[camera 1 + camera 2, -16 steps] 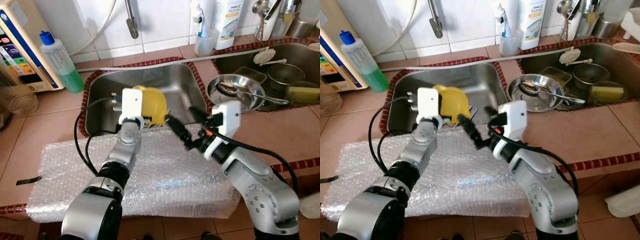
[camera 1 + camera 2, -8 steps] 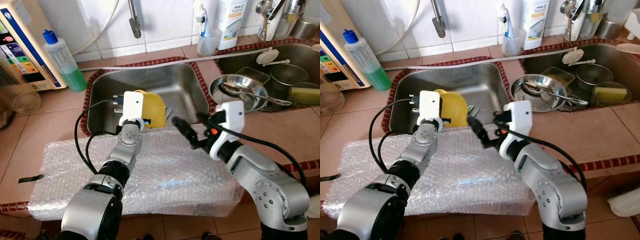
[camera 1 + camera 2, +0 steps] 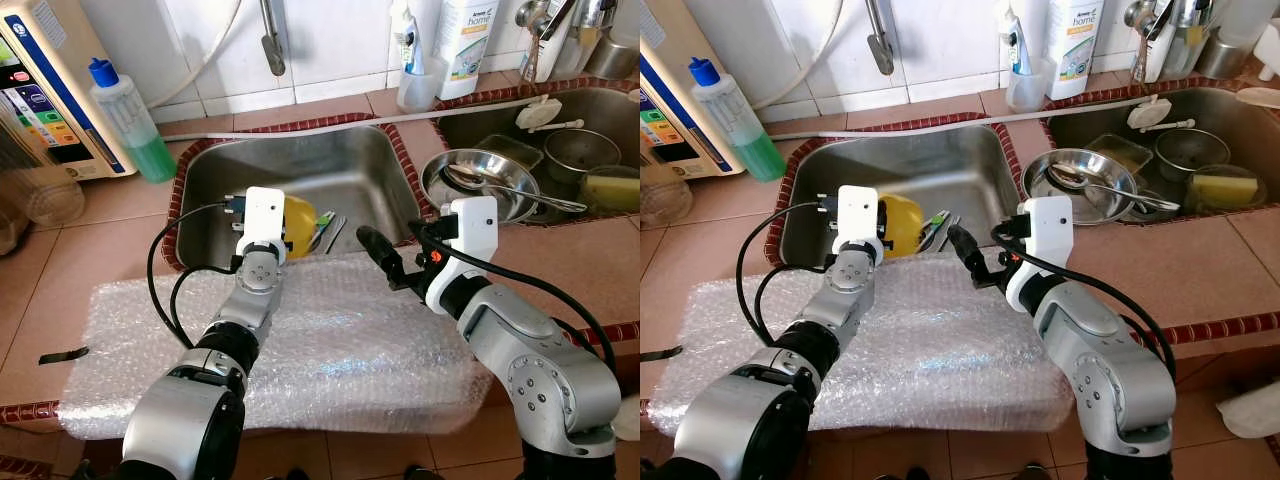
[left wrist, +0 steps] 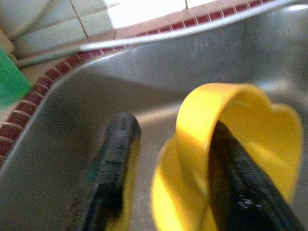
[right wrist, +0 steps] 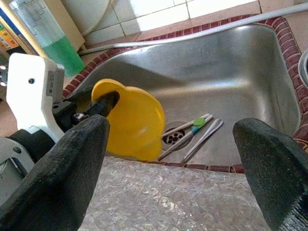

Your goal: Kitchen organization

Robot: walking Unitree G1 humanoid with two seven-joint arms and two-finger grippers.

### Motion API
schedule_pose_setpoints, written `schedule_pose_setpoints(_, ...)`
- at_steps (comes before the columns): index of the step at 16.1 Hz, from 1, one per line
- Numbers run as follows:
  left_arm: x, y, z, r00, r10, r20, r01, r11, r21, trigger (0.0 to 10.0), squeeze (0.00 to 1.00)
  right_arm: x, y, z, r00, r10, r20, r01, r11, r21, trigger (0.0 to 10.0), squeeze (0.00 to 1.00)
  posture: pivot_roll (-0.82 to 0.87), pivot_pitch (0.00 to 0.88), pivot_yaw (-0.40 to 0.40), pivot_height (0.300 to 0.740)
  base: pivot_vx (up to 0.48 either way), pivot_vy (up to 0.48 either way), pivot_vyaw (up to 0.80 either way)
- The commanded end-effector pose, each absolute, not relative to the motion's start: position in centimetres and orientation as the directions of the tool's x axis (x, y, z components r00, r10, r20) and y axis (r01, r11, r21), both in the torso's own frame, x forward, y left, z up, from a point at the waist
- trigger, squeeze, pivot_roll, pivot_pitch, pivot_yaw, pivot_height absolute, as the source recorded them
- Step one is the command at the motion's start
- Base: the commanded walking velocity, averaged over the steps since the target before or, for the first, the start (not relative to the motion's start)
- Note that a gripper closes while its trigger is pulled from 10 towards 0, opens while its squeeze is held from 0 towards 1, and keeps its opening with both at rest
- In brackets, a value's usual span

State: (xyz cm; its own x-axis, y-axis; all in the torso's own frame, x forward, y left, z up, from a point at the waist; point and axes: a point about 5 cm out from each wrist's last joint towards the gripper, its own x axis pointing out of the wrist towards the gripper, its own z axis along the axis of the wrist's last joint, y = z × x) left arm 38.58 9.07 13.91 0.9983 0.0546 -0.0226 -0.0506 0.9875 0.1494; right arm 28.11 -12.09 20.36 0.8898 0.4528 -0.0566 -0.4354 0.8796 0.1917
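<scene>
A yellow plastic cup (image 3: 301, 222) hangs tilted over the front of the left sink basin (image 3: 330, 165). My left gripper (image 4: 171, 137) is open around the cup's rim, one black finger inside (image 4: 236, 178) and the other outside. My right gripper (image 3: 395, 248) is open and holds nothing. It hovers at the sink's front edge, just right of the cup and above the bubble wrap (image 3: 300, 350). Two or three utensils (image 5: 192, 130) lie by the drain beneath the cup.
A green soap bottle (image 3: 130, 120) and a water purifier (image 3: 45, 90) stand at the back left. The faucet (image 3: 270, 40) hangs over the sink. The right basin holds steel bowls (image 3: 480, 185) and dishes. Bottles (image 3: 465, 40) line the back wall.
The left gripper has lowered and tilted the yellow cup deeper toward the sink. The right gripper has drawn back a little to the right, away from the cup.
</scene>
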Motion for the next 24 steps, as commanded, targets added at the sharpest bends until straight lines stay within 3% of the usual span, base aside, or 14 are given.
schedule_pose_setpoints(1,38.7,9.5,13.8,0.998,0.052,-0.047,-0.044,0.985,0.168,10.0,1.00,28.2,-12.0,20.4,0.890,0.452,-0.061,-0.433,0.880,0.194,10.0,1.00,-0.36,0.172,0.157,0.740,0.000,0.000,0.00)
schedule_pose_setpoints(9,38.8,8.6,13.4,0.989,-0.048,-0.137,0.067,0.989,0.135,10.0,1.00,28.2,-11.6,20.2,0.884,0.463,-0.067,-0.442,0.873,0.205,10.0,1.00,-0.36,0.173,0.160,0.740,0.000,0.000,0.00)
schedule_pose_setpoints(10,38.8,8.3,13.1,0.982,-0.083,-0.169,0.114,0.975,0.189,10.0,1.00,28.2,-11.6,20.2,0.883,0.465,-0.069,-0.445,0.873,0.201,10.0,1.00,-0.36,0.172,0.161,0.740,0.000,0.000,0.00)
schedule_pose_setpoints(12,38.6,7.8,12.5,0.961,-0.157,-0.228,0.194,0.969,0.153,10.0,1.00,28.3,-11.6,20.2,0.881,0.468,-0.069,-0.449,0.872,0.195,10.0,1.00,-0.36,0.171,0.162,0.740,0.000,0.000,0.00)
schedule_pose_setpoints(16,38.7,8.6,12.4,0.950,-0.161,-0.269,0.204,0.968,0.143,10.0,1.00,28.4,-11.6,20.2,0.879,0.472,-0.069,-0.453,0.872,0.186,10.0,1.00,-0.36,0.169,0.161,0.740,0.000,0.000,0.00)
schedule_pose_setpoints(19,38.1,7.5,11.3,0.876,-0.309,-0.370,0.393,0.902,0.178,10.0,1.00,28.5,-11.6,20.2,0.876,0.477,-0.069,-0.459,0.870,0.178,10.0,1.00,-0.36,0.168,0.160,0.740,0.000,0.000,0.00)
schedule_pose_setpoints(22,39.0,8.5,13.4,0.961,-0.175,-0.216,0.219,0.954,0.203,10.0,1.00,28.5,-11.6,20.1,0.880,0.470,-0.067,-0.455,0.874,0.170,10.0,1.00,-0.36,0.166,0.160,0.740,0.000,0.000,0.00)
schedule_pose_setpoints(24,38.9,8.3,13.2,0.948,-0.210,-0.241,0.267,0.936,0.231,10.0,1.00,28.5,-11.7,20.1,0.882,0.466,-0.065,-0.451,0.877,0.167,10.0,1.00,-0.36,0.166,0.161,0.740,0.000,0.000,0.00)
